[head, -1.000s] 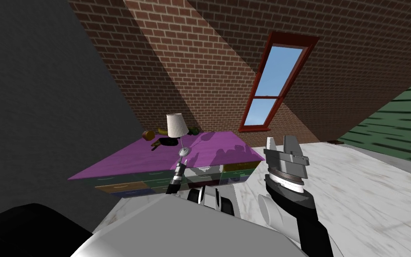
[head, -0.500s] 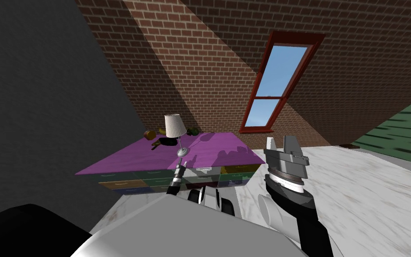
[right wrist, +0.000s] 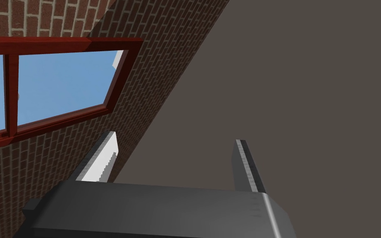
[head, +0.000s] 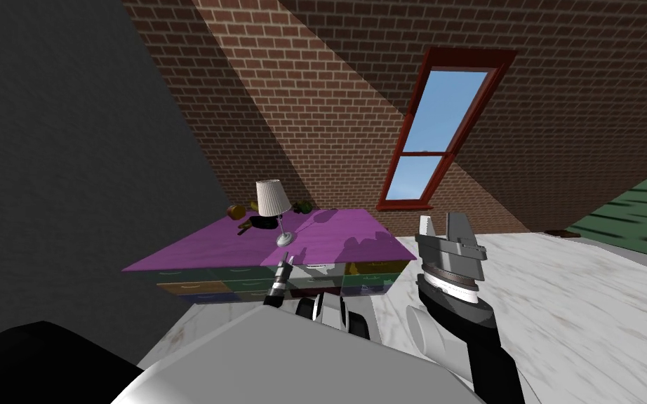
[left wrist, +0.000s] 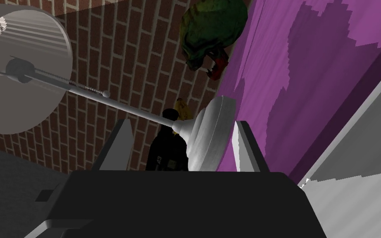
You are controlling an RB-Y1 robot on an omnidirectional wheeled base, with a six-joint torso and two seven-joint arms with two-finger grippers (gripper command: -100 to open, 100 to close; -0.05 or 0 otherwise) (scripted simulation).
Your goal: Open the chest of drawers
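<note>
The chest of drawers (head: 329, 238) has a purple top and drawer fronts (head: 245, 279) in green, brown, yellow and blue, standing against the brick wall. My left gripper (head: 285, 265) is at the chest's front edge, just below the top. In the left wrist view the left gripper (left wrist: 181, 138) is open and holds nothing. Beyond its fingers are the purple top (left wrist: 309, 74) and a pale face (left wrist: 351, 173) under its edge. My right gripper (head: 443, 228) is raised to the right of the chest, open and empty, as the right wrist view (right wrist: 173, 159) confirms.
A white table lamp (head: 273, 200) stands on the chest close to the left gripper, and its base (left wrist: 208, 132) shows beyond the fingers. A green thing (left wrist: 210, 33), a black thing (left wrist: 167, 151) and fruit (head: 234, 210) lie further back. Pale floor (head: 561, 301) lies to the right.
The whole head view has shifted slightly, so I have moved a little; the chest looks a touch farther. The left gripper sits slightly lower under the lamp base. The right arm is unchanged.
</note>
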